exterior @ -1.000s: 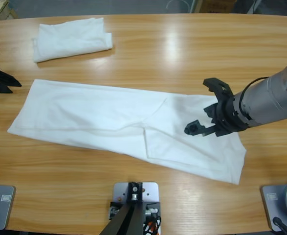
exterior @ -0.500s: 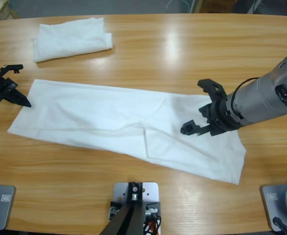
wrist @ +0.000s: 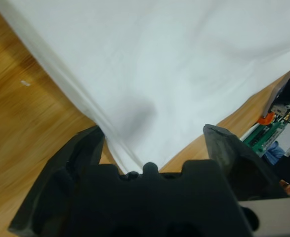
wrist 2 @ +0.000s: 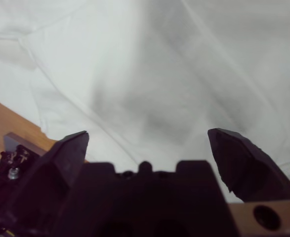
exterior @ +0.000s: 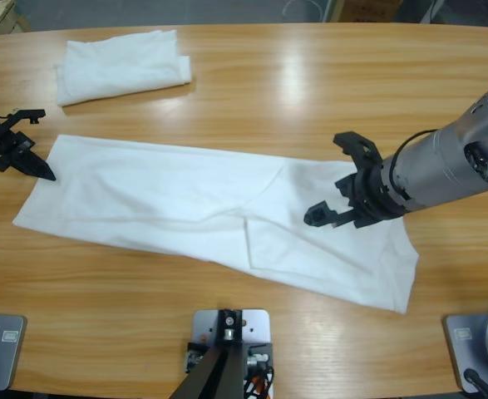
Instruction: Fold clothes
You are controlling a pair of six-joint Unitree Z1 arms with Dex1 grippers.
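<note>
2 grippers in frame, both with jaws apart and nothing between them. Right gripper sits right of centre in the high view, over the right part of the long white T-shirt; its silver arm comes in from the right edge. Versus 0.5 s ago it has crept slightly left, about the same spread of jaws. Right wrist view: right gripper looks straight onto wrinkled white cloth that fills the frame, with a sliver of table at lower left.

Left gripper is at the left edge of the high view, its lower tip just beside the T-shirt's upper-left corner. 0.5 s ago it was a little further left; 1.0 s ago it was only partly in frame at the edge. Left wrist view: left gripper straddles the cloth's edge, wood of the table to the left of it.

T-shirt lies flat, running from centre left down to lower right, folded lengthwise with a flap seam near the middle. Position unchanged across the 3 high frames. A 2nd white garment, folded into a small bundle, sits in the upper left, well apart from the T-shirt. Also unchanged.
</note>
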